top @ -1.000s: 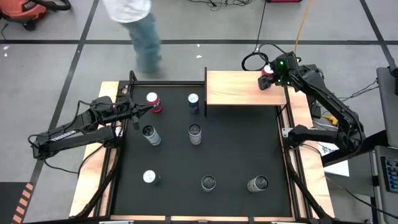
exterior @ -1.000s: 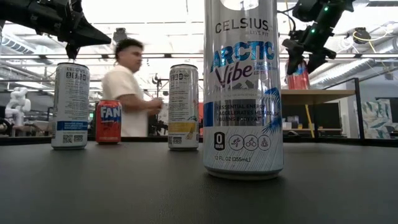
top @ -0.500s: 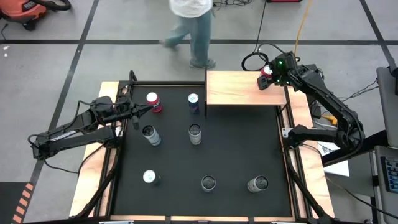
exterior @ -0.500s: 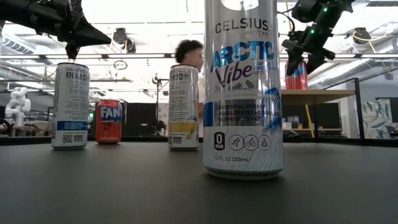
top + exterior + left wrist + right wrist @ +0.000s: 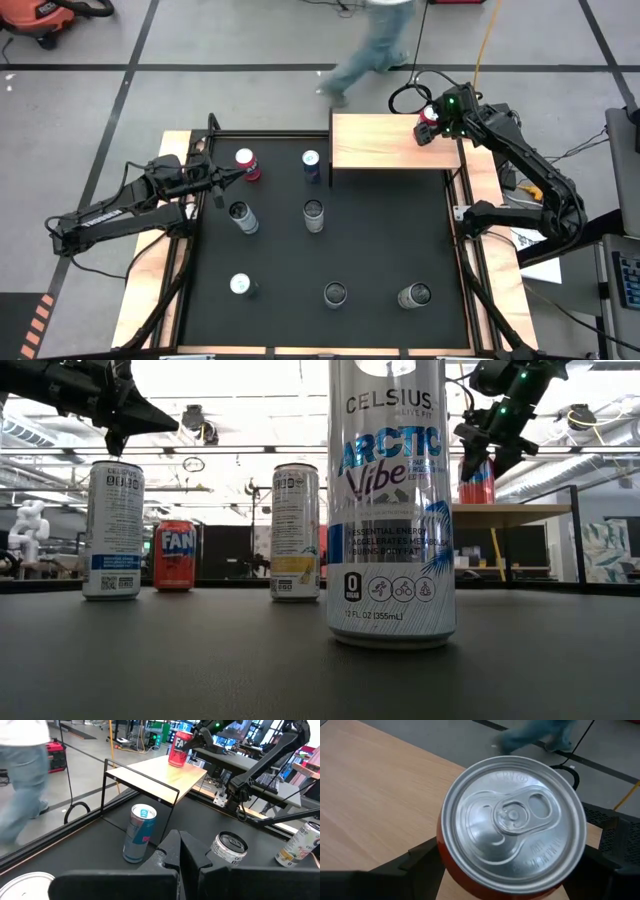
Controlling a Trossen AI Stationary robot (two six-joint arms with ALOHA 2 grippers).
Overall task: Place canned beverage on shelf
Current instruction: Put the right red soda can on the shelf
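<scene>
Right gripper clamped on a red can, upper right of the high view, at the right end of the shelf. In the right wrist view, dark fingers pressed to either side of the can's red body, silver lid and pull tab facing the camera, light wood directly below. In the low view, can upright with its base at the shelf top, upper right of the frame; contact with the wood hard to confirm. Left wrist view: same can upright at the far end of the platform.

Left gripper fingers pressed together, hovering in the upper left of the mat, beside a red can. Blue can just left of the shelf's edge. Five more cans scattered across the mat. A person blurred along the top edge of the high view.
</scene>
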